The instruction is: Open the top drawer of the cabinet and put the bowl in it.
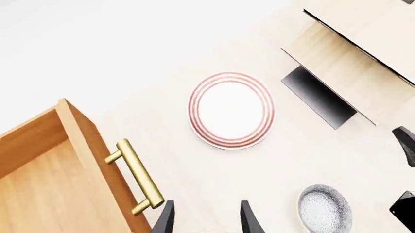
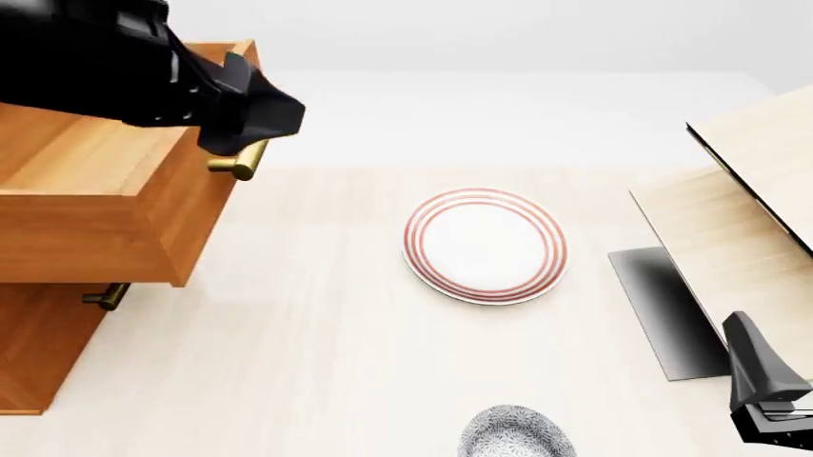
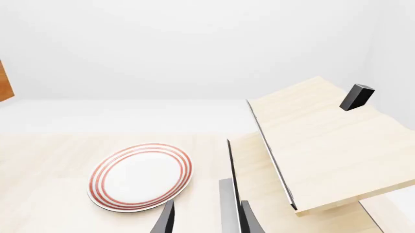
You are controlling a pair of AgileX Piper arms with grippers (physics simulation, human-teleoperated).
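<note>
Top drawer (image 2: pixel 109 205) of the orange-brown wooden three-drawer cabinet (image 2: pixel 45 343) is pulled out, a deep open box at the far left of the table. Its brass bar handle (image 1: pixel 137 176) faces right, toward the middle.

Left gripper (image 1: pixel 206 218): dark fingers parted with nothing between them, up over the drawer's front edge just beside the handle. In the front view only the black arm body shows across the drawer top, so the finger state comes from the left wrist view.

Small round deep bowl (image 2: pixel 516 432), white with dense grey-blue leaf pattern, sits upright on the pale wood table (image 2: pixel 318 381) at the near edge, centre-right, well apart from the drawer. Nothing is touching it.

Flat white red-ringed plate (image 2: pixel 485 245) lies mid-table, between the drawer and the pale light-wood structure (image 2: pixel 749 190) on the right, farther out than the bowl.

Right gripper (image 3: pixel 206 218): fingers apart, empty, at the near right, right of the bowl, close to the light-wood structure. In the front view it is cut off by the frame edge.
</note>
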